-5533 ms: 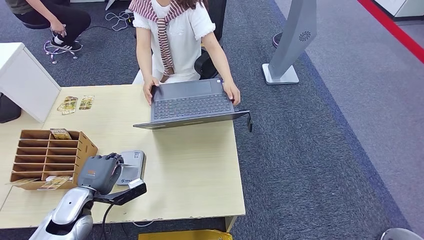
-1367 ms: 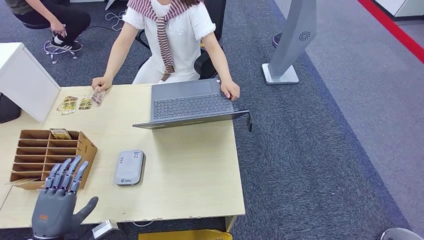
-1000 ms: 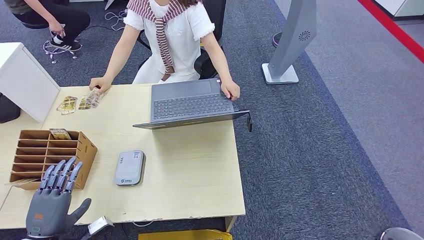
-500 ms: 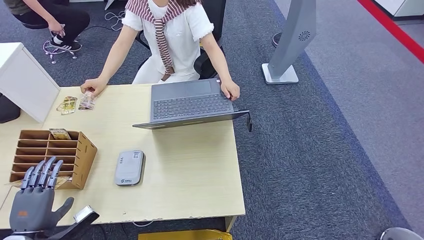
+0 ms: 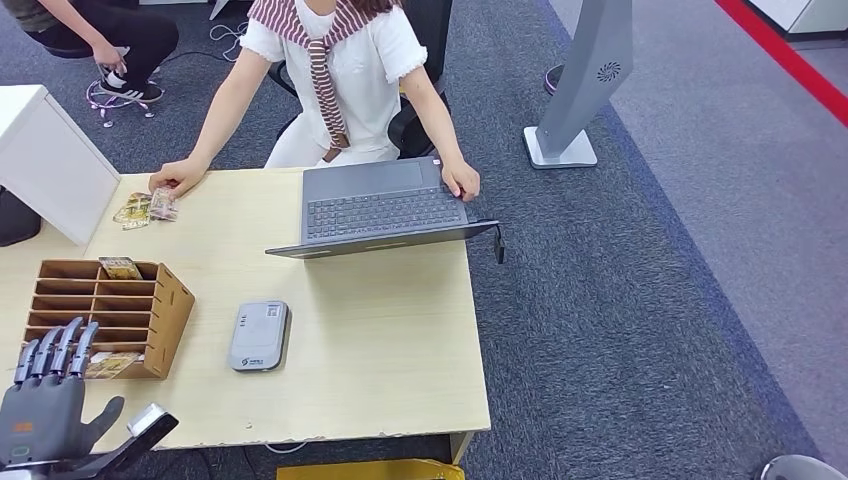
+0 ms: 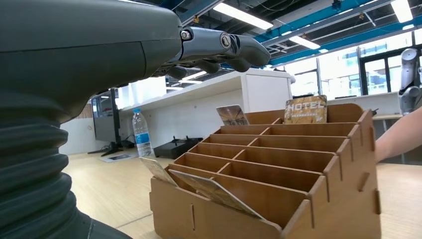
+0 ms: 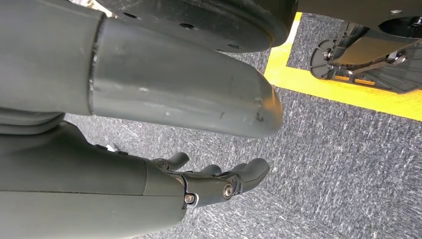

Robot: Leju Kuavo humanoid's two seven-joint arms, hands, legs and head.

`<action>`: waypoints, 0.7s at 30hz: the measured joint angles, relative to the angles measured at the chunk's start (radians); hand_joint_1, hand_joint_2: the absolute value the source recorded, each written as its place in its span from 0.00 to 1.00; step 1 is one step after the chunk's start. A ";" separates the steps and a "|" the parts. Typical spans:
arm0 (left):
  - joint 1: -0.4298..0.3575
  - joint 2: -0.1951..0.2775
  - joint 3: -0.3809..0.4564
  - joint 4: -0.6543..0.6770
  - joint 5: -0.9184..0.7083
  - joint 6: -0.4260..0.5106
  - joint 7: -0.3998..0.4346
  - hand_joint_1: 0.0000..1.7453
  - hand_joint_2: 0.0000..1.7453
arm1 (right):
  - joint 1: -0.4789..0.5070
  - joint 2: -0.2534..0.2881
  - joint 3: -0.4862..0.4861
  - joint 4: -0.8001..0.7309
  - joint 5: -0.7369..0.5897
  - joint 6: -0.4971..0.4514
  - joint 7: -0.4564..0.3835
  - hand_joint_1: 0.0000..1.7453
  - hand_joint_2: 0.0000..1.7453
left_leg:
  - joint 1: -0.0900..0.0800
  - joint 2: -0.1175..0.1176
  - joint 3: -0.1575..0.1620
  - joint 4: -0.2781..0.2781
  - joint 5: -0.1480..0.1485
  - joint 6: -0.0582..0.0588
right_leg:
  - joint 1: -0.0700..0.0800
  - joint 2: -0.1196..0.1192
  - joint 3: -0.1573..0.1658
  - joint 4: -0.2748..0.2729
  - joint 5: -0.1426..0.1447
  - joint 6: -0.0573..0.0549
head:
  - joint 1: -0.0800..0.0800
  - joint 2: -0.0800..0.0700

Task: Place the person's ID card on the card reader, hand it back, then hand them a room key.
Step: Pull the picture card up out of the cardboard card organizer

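Note:
My left hand hovers open, fingers straight and apart, at the table's front left corner, just in front of the wooden card rack. The left wrist view looks past my fingers into the rack, where a "HOTEL" key card stands in a back slot and another card leans in a front one. The grey card reader lies bare, right of the rack. The person's hand touches small cards at the far left edge. My right hand hangs empty over carpet.
An open laptop sits at the far right of the table, with the person's other hand at its corner. A white cabinet stands left of the table. A second person sits at the back left. A grey kiosk base stands on the carpet.
My left hand has drifted left and back toward the table's front corner, staying open. The person's hand has slid a card leftward beside the other cards at the far edge.

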State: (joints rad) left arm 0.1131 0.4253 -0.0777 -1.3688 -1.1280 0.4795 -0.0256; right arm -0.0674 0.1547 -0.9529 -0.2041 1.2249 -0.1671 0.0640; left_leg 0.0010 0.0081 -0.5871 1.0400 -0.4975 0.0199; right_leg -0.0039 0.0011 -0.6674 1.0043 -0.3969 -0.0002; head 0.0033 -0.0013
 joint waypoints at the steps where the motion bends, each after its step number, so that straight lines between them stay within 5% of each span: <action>1: -0.002 0.000 0.004 0.006 0.000 0.000 0.000 0.00 1.00 | 0.000 0.000 0.000 0.000 0.000 0.000 0.000 0.00 0.00 | 0.000 0.000 0.000 0.000 0.000 0.000 | 0.000 0.000 0.000 0.000 0.000 0.000 | 0.000 0.000; 21: -0.045 -0.011 0.022 0.059 -0.013 -0.055 -0.010 0.00 1.00 | 0.000 -0.001 0.000 0.000 0.015 0.004 -0.002 0.00 0.00 | 0.000 0.000 0.000 0.000 0.000 0.000 | 0.000 0.000 0.000 0.000 0.000 0.000 | 0.000 0.000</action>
State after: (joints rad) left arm 0.0686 0.4145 -0.0557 -1.3099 -1.1414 0.4247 -0.0359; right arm -0.0677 0.1537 -0.9529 -0.2041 1.2400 -0.1629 0.0622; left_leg 0.0010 0.0080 -0.5869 1.0400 -0.4975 0.0199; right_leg -0.0039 0.0011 -0.6674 1.0043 -0.3968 -0.0002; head 0.0032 -0.0011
